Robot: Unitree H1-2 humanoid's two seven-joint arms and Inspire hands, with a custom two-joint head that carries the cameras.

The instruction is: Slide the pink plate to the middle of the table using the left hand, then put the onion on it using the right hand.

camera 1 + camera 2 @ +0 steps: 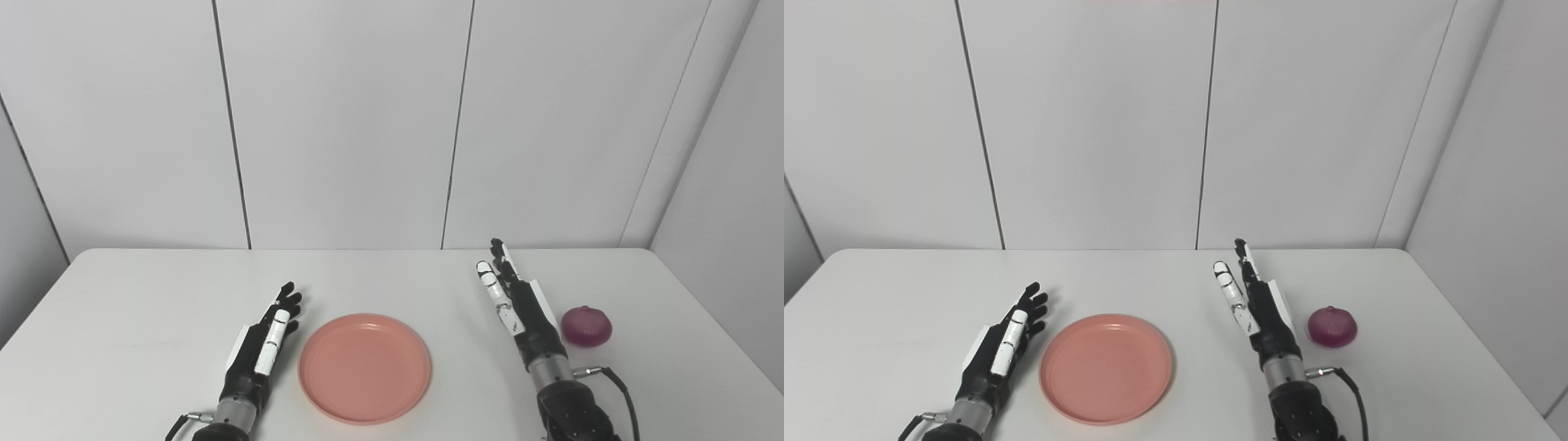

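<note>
The pink plate lies empty on the white table, near the front edge and about at its middle. My left hand is open with fingers straight, lying just left of the plate and apart from it. The purple onion sits on the table to the right. My right hand is open, fingers pointing away from me, between the plate and the onion, a short gap left of the onion.
White wall panels stand behind the table's far edge. A cable loops from my right wrist.
</note>
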